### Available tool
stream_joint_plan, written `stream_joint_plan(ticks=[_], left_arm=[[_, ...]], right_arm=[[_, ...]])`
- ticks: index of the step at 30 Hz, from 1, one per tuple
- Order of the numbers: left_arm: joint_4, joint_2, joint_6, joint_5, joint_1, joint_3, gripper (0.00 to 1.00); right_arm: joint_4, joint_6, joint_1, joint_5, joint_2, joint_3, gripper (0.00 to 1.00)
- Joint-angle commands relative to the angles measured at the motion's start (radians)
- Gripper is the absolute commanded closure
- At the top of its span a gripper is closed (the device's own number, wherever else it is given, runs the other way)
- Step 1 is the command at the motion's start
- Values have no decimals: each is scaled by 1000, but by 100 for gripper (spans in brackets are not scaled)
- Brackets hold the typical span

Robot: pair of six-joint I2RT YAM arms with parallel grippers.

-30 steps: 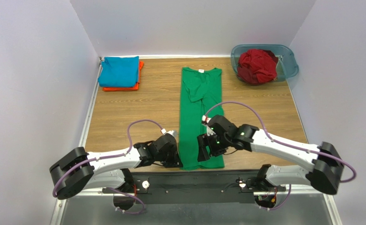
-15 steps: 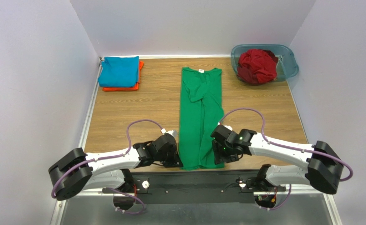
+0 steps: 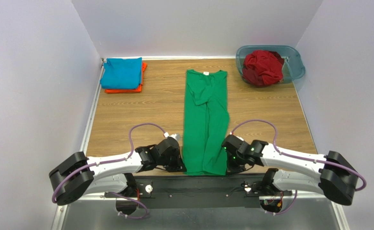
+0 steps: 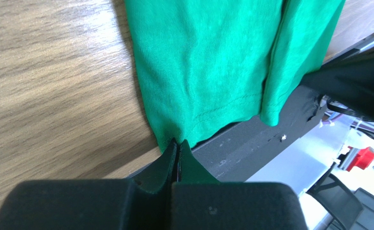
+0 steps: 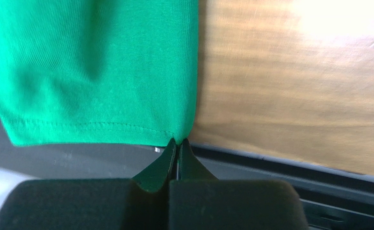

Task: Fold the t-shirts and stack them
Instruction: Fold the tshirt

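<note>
**A:** Hands first: the left hand (image 4: 177, 143) is clenching tight on the near left corner of the green shirt (image 3: 205, 120), right at the hem.

**B:** And the right hand (image 5: 178, 143)?

**A:** It is doing the same on the near right corner, fingers pressing together with the cloth running in between them.

**B:** Where is the shirt lying?

**A:** It is stretching down the middle of the desk (image 3: 270, 110) as a long narrow strip (sides folded in). The white tag (image 3: 205, 72) is sitting at the far end, and the hem is just overhanging the near edge.

**B:** And the others?

**A:** The blue shirt (image 3: 121, 73) is sitting folded on the orange shirt (image 3: 126, 90) in the far left corner. The dark red shirt (image 3: 262, 67) is lying crumpled in the tub (image 3: 297, 64) at the far right.
</note>
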Motion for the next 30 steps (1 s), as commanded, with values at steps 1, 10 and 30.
stream_joint_plan(ticks=[1,10,30], left_arm=[[-9,-41,-22,16,-8,-27,100],[-12,-86,-29,43,-10,-34,100],[-55,-38,119,-67,96,239,100]], right_arm=[[-33,69,7,-117,-88,-78,99],[-114,57,8,-41,-79,-14,99],[-205,-89,-10,392,13,363,99]])
